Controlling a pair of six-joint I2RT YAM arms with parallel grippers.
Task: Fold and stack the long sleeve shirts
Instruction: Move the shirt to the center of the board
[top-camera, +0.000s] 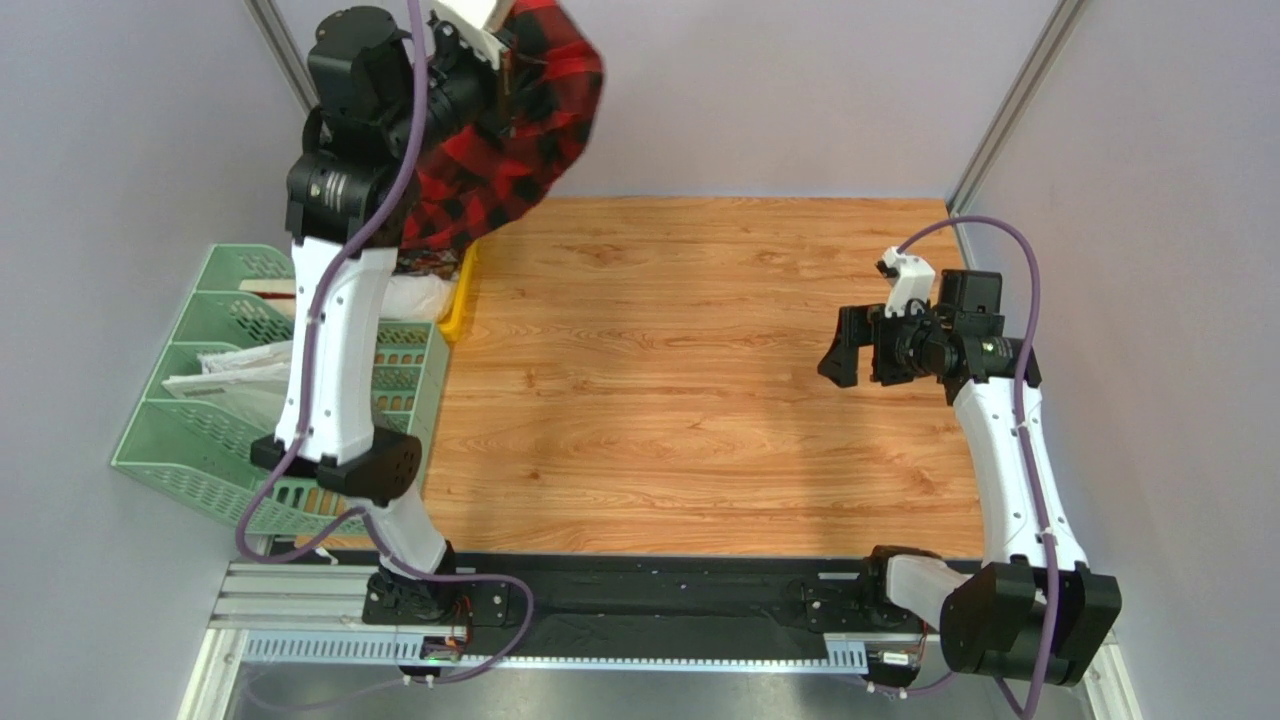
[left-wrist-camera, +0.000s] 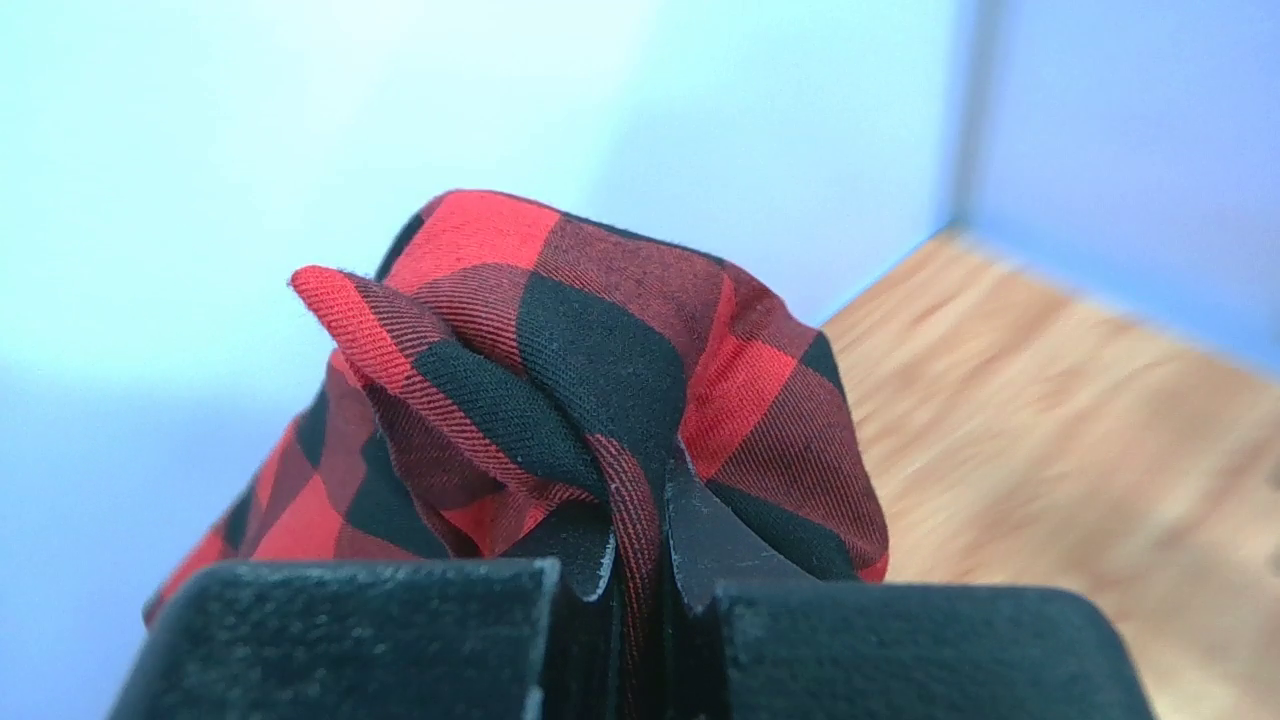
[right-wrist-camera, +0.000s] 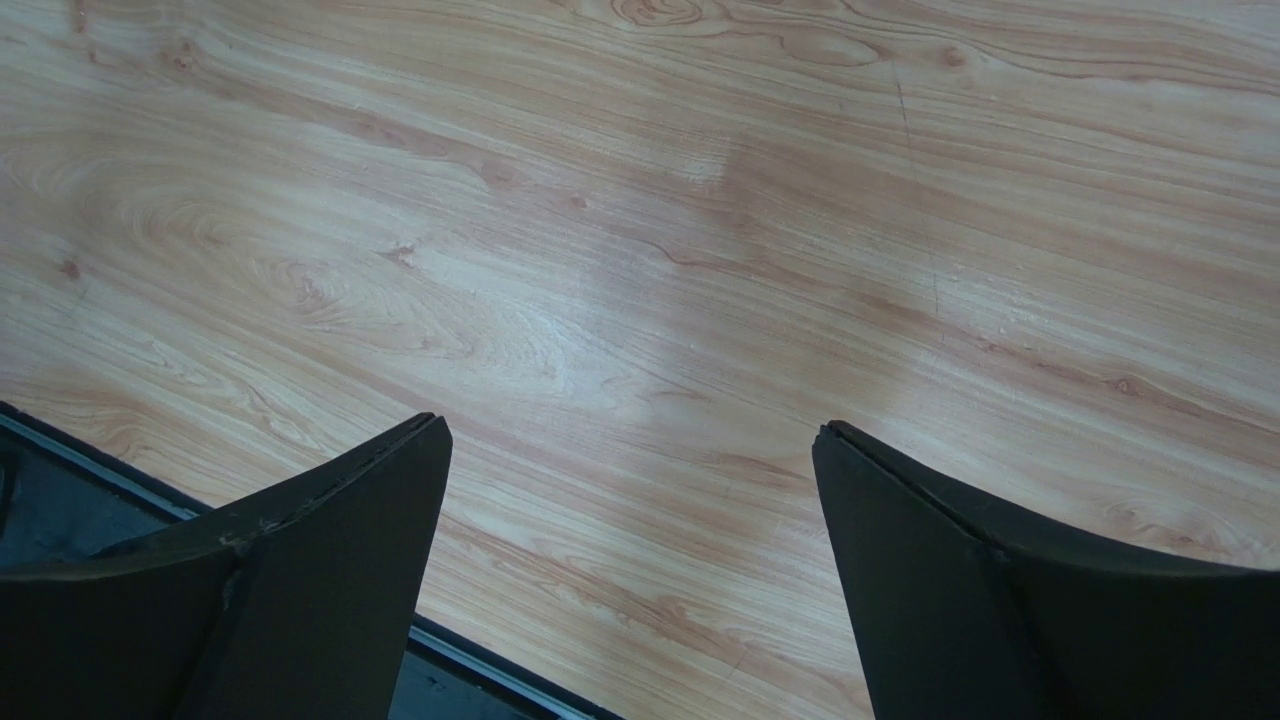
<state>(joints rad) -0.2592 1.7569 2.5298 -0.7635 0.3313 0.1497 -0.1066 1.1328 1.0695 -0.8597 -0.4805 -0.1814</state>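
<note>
Over on the left, just off the table's edge, sits a pale green slotted plastic basket (top-camera: 181, 435) holding some white things I cannot make out; above it the left arm is raised high toward the back wall, and the left gripper (left-wrist-camera: 639, 543) has its jaws pressed together on a bunched fold of the soft red-and-black buffalo-check flannel shirt (top-camera: 519, 143); the shirt hangs in the air from that pinch, over the far left corner of the wood-grain table (top-camera: 706, 390), its lower part hidden behind the arm, so I cannot tell whether its tail touches the basket; a yellow edge (top-camera: 463, 293) shows just beside the table's left rim. To the right, well apart from the cloth, the right gripper (right-wrist-camera: 631, 435) hovers above the wood with its jaws spread wide and nothing between them. My worry is the grip: it bites only a thin ridge of cloth, and the weight of the dangling sleeves could pull it free as the arm swings across; a trailing sleeve might also catch on the basket's slots; and a shirt carried as a bundle will likely land crumpled, making the flattening hard to start.
</note>
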